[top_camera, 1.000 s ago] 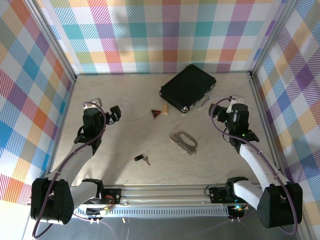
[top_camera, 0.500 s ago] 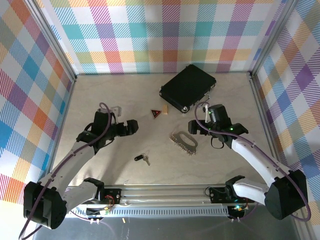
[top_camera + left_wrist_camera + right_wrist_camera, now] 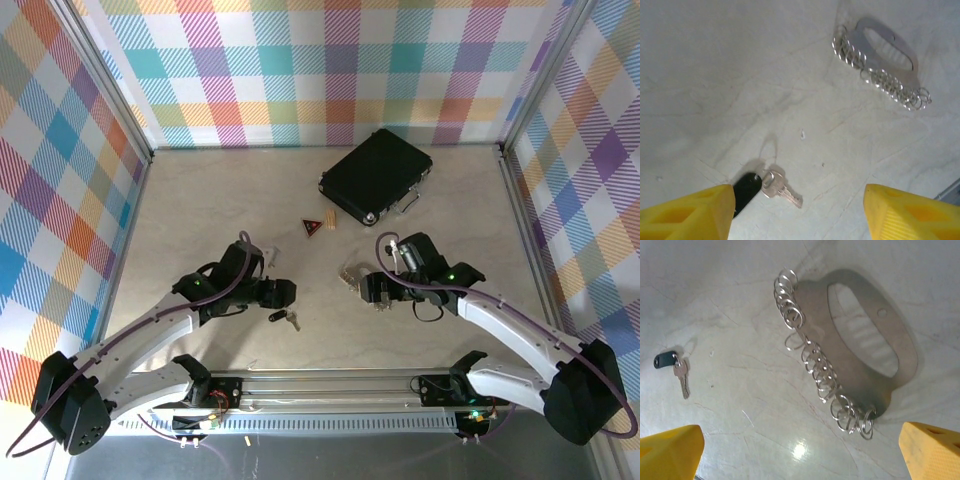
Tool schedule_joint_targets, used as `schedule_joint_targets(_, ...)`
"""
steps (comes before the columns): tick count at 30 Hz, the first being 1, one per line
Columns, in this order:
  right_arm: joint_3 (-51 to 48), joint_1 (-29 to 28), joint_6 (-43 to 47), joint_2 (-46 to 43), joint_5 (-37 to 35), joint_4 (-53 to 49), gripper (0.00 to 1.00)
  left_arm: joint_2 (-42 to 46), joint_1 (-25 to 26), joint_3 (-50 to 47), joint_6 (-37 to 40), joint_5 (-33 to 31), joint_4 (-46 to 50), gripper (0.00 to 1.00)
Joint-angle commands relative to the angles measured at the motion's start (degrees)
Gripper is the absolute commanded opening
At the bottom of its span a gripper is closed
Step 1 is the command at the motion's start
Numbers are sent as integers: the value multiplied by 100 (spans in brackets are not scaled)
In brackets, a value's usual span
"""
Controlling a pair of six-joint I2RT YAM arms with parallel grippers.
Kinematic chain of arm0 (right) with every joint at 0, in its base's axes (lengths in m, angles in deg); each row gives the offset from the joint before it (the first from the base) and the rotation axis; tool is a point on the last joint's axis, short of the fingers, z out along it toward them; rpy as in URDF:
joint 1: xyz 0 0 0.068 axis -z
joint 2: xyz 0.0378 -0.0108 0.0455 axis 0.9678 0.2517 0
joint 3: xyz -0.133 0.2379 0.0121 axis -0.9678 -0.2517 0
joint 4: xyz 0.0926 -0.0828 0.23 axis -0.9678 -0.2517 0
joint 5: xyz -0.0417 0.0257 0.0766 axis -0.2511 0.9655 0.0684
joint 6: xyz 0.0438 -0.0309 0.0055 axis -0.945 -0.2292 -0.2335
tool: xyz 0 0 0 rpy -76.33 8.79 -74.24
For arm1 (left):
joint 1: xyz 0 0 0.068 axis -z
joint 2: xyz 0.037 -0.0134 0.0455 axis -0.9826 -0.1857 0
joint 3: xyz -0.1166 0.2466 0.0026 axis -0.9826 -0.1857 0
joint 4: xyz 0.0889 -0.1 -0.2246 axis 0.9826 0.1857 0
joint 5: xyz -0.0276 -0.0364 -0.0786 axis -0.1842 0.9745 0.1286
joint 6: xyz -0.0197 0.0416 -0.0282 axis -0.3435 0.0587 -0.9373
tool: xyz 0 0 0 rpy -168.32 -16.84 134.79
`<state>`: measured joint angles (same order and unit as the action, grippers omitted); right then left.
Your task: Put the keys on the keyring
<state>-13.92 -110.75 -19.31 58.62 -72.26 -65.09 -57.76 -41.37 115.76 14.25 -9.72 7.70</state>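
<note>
The keys (image 3: 765, 184), a black head with a short silver blade, lie flat on the table between my left gripper's (image 3: 799, 220) yellow fingers (image 3: 685, 217), close to the left one and untouched. From above, the left gripper (image 3: 280, 293) hovers open just over the keys (image 3: 286, 319). The keyring (image 3: 860, 345), a silvery oval plate with a row of small rings along one edge, lies ahead of my open right gripper (image 3: 802, 455). From above, the right gripper (image 3: 375, 290) covers most of the keyring (image 3: 348, 275). The left wrist view also takes in the keyring (image 3: 880, 55), the right wrist view the keys (image 3: 675, 367).
A black case (image 3: 375, 176) with metal latches lies at the back centre-right. A small red-and-black triangular tag (image 3: 312, 226) sits in front of it. Plaid walls close in the table on three sides.
Both arms have swung inward and lowered: the left gripper came right and back over the keys, the right gripper came left over the keyring. Keys and keyring have not moved.
</note>
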Motion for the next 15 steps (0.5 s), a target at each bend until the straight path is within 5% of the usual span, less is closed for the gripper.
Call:
schedule_joint_targets(1, -135, -18, -196, 5, 180, 55, 100, 1, 181, -130, -142, -49, 80, 65)
schedule_joint_targets(15, -578, -18, -621, -220, -76, 97, 87, -723, 1081, 17, -271, 354, -1489, 50)
